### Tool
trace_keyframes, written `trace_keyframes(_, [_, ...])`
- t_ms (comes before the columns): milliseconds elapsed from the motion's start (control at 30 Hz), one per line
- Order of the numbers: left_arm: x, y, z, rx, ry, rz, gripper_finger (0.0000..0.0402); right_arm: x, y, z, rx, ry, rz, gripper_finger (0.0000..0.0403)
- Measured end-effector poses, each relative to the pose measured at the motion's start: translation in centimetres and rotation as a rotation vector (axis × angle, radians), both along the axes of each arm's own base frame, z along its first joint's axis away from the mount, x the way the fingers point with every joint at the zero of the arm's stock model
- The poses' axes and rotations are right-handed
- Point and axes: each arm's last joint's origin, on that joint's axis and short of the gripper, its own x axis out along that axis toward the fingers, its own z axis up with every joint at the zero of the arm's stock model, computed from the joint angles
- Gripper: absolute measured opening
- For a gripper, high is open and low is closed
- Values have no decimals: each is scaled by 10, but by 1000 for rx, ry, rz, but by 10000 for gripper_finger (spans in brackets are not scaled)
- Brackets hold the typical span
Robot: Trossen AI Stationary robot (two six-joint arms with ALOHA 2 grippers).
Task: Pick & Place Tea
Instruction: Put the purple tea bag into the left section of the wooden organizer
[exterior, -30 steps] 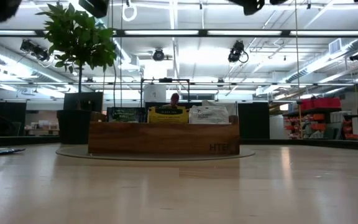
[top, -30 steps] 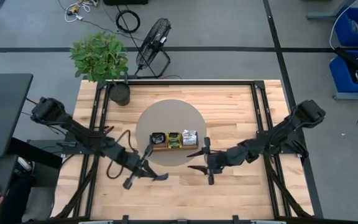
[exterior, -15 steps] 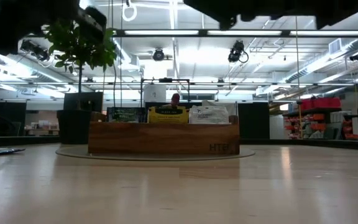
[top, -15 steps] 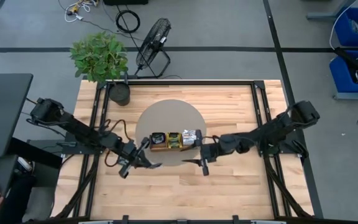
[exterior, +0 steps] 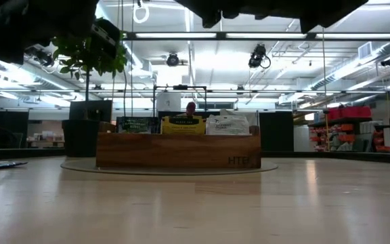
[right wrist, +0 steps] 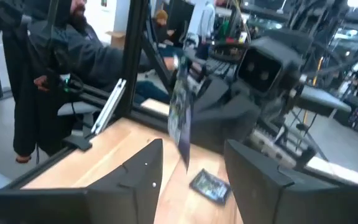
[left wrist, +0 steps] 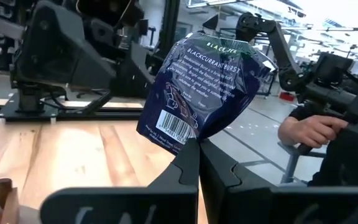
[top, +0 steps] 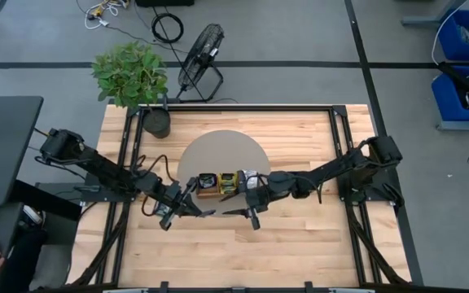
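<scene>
A dark blue tea sachet (left wrist: 201,84) with white print sticks out past my left gripper (left wrist: 197,144), which is shut on it near the table's front, left of centre (top: 192,208). The right wrist view shows this sachet (right wrist: 180,115) edge-on and upright. My right gripper (top: 243,213) stands open just to its right, fingers (right wrist: 148,163) level and pointing at it without touching. A second dark sachet (right wrist: 210,185) lies flat on the table below. The wooden tray (top: 226,184) holds black-green (exterior: 135,125), yellow (exterior: 183,125) and white (exterior: 227,125) sachets standing upright. My left gripper pinches the dark sachet's lower corner (left wrist: 188,135) between its two shut fingertips. The fingers lie about level and point toward the table's right. The sachet stands up beyond them, tilted a little and crumpled, clear of the table.
The tray sits on a round grey mat (top: 222,150) at mid-table. A potted plant (top: 130,73) stands at the far left corner, and a fan (top: 202,61) is on the floor behind. A person's hand (left wrist: 303,130) shows beyond the table. Bare wood lies along the near edge (top: 300,252).
My right gripper has travelled toward the table's left edge along the near side of the tray and now faces the held sachet. My left gripper, still shut on the sachet, has shifted a little toward the tray.
</scene>
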Motion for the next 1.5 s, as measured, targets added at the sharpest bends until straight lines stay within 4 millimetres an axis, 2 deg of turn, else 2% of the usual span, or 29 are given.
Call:
trace_keyframes(233, [1, 4, -1, 4, 7, 26, 2, 11, -7, -6, 22, -8, 5, 171])
trace_keyframes(400, [2, 6, -2, -5, 22, 36, 2, 26, -3, -6, 11, 18, 35, 172])
trace_keyframes(533, [2, 5, -2, -9, 25, 34, 2, 28, -2, -5, -3, 38, 42, 162])
trace_keyframes(633, [2, 6, -2, -10, 27, 39, 2, 28, -2, -5, -2, 32, 58, 133])
trace_keyframes(800, [3, 6, -3, -6, 32, 74, 2, 28, -2, -4, 0, 29, 57, 33])
trace_keyframes(867, [3, 7, -3, -5, 33, 90, 5, 28, -2, -5, -1, 38, 56, 12])
trace_keyframes(967, [3, 7, -3, 2, 33, 102, 23, 28, -2, -5, 20, 54, 36, 11])
trace_keyframes(1133, [3, 7, -7, 15, 70, 114, 78, 26, 0, -10, 8, 92, -2, 4])
trace_keyframes(1333, [4, 9, -10, 29, 101, 97, 149, 18, 4, -16, 7, 166, -67, 1])
trace_keyframes(1500, [5, 15, -17, 49, 168, 135, 189, 10, 11, -18, 31, 225, -150, 1])
